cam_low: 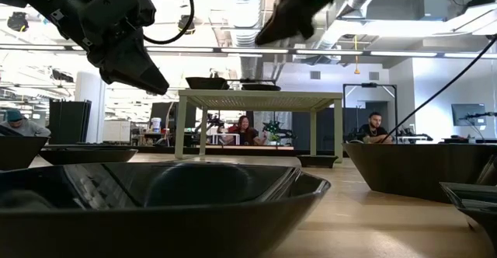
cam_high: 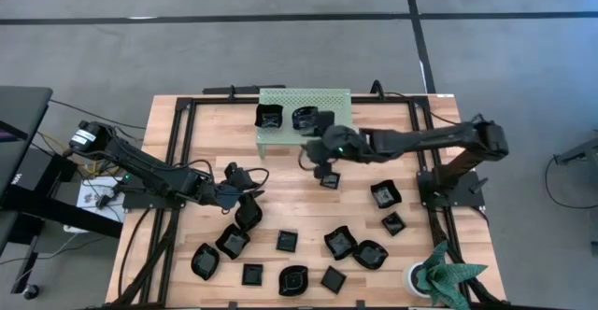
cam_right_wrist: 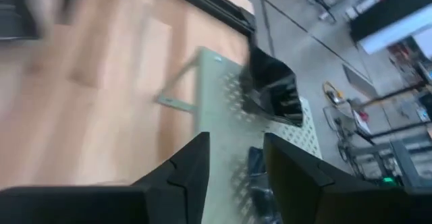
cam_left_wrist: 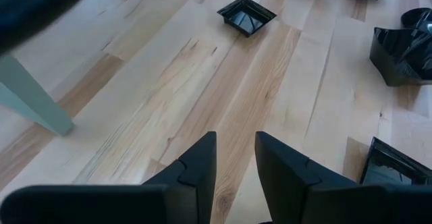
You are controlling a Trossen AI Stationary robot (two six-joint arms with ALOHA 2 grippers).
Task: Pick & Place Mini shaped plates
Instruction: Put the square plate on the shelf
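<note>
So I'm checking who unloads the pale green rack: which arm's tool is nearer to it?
Right. The right tool hangs open at the front edge of the pale green rack, nothing between its fingers. The left tool is farther off, out over the bare table near the loose plates.

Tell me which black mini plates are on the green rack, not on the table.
Two: the wavy-edged plate and the rounder plate beside it rest on the green rack. All others lie lower, on the wooden table.

Glossy black plates (cam_high: 338, 243); pale green perforated rack (cam_high: 285, 123); light wood table (cam_high: 299, 207)
</note>
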